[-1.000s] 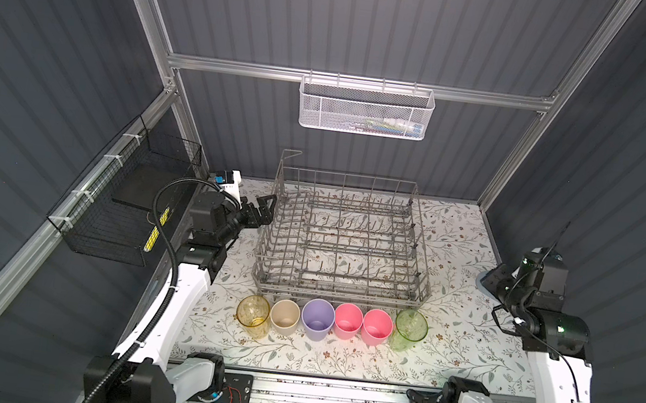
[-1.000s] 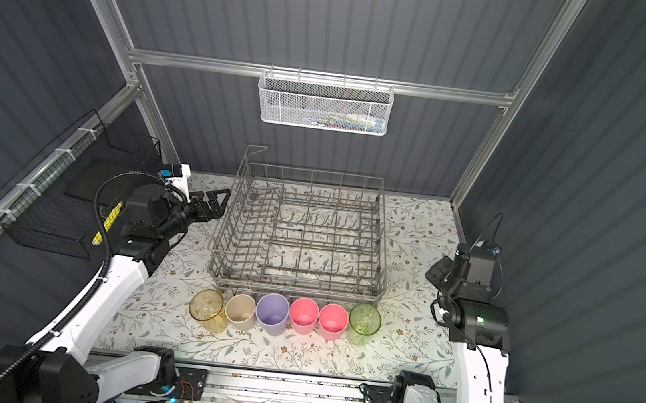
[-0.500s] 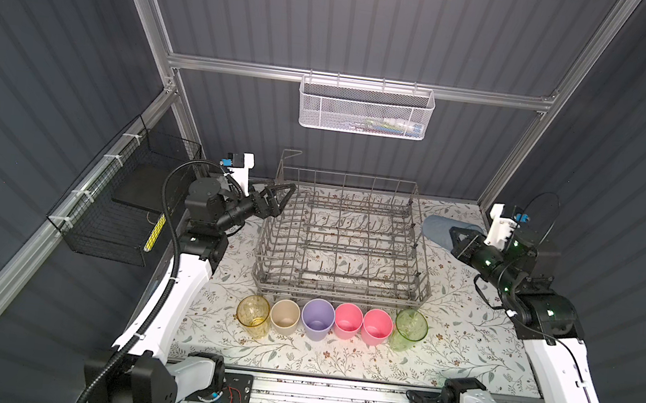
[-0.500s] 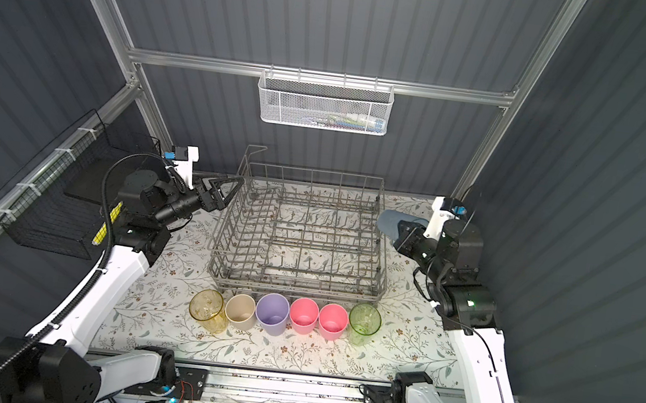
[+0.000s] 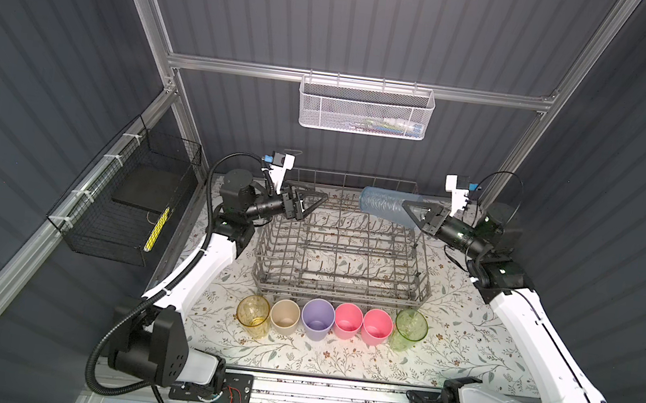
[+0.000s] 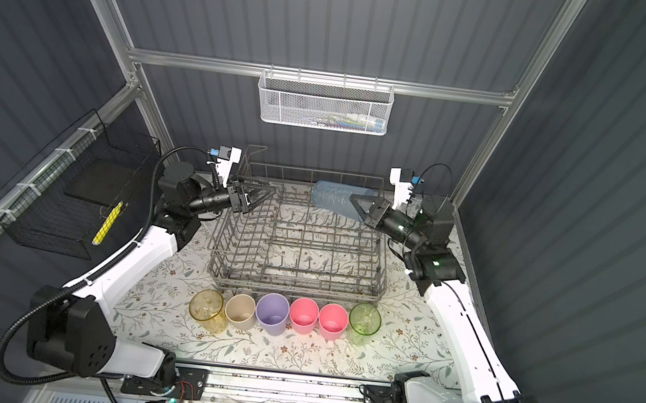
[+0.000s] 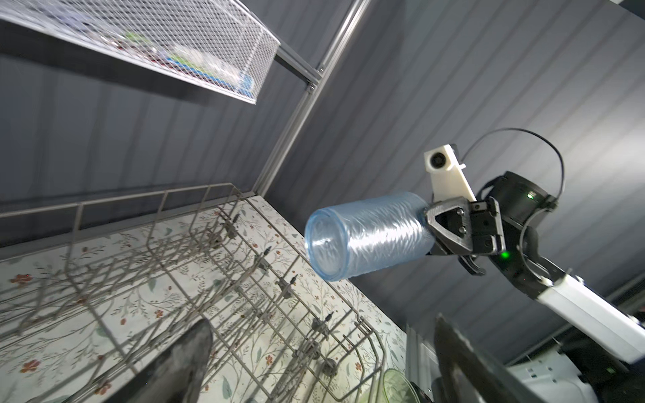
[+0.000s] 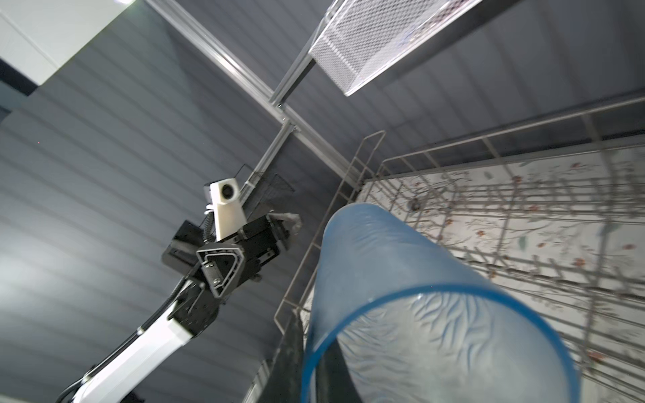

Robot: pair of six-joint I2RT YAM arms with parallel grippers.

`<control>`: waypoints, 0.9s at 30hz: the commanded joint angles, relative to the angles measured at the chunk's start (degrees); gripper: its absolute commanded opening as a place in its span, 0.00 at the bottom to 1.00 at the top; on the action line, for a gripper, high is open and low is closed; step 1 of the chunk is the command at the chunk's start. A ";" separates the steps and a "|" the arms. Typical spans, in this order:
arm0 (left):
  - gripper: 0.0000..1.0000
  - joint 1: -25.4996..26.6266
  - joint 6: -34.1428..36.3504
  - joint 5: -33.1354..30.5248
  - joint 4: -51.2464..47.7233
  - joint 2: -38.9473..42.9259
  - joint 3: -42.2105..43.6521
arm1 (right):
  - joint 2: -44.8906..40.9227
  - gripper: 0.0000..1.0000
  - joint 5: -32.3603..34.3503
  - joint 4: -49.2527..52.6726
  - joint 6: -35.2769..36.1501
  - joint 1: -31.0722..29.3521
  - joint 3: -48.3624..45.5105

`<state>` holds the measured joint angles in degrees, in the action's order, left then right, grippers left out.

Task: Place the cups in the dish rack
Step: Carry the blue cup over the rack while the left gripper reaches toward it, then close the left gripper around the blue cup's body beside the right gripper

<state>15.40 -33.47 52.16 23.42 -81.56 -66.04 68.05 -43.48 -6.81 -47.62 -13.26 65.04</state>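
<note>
A black wire basket (image 5: 124, 203) hangs on the left wall, off the table (image 5: 464, 333). Just right of it, the left tool (image 5: 314, 207) is raised over the far left corner of the dish rack (image 5: 343, 297), its fingers spread wide with nothing between them.

The dish rack, a large grey wire frame with rows of upright tines, sits in the middle of the floral-patterned table and has no cups in it.

In front of the rack, six cups stand upright in a close row, mouths up. From left to right they are a yellow cup (image 5: 253, 315), a beige cup (image 5: 285, 316), a lavender cup (image 5: 317, 319), a pink cup (image 5: 348, 320), a second pink cup (image 5: 377, 325) and a green cup (image 5: 410, 328).

Over the far right part of the rack, a blue-grey cup (image 5: 381, 205) lies on its side in the air, clear of the tines, its closed base pointing toward the left arm. The right tool (image 5: 410, 213) pinches the cup's wall at the open rim, one finger inside the mouth.

A white mesh basket (image 5: 366, 109) hangs on the back wall above.
</note>
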 commanded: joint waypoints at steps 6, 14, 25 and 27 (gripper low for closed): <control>1.00 3.10 2.91 7.14 2.10 -3.42 -3.30 | 4.88 0.00 -15.31 -18.36 -10.46 -0.43 -2.27; 1.00 4.36 2.82 9.45 3.79 -4.76 -3.38 | 8.64 0.00 -20.03 -33.82 -20.74 -0.45 -5.71; 1.00 6.46 3.27 9.94 3.69 -6.61 -4.06 | 12.02 0.00 -21.88 -47.16 -29.55 -0.80 -7.04; 0.99 6.81 3.41 10.04 3.70 -6.85 -4.21 | 12.10 0.00 -21.98 -47.16 -29.57 -0.96 -7.03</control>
<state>21.54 -31.51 60.42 25.85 -87.79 -68.31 80.68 -64.42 -48.82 -75.85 -13.74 57.82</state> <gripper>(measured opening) 0.994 0.089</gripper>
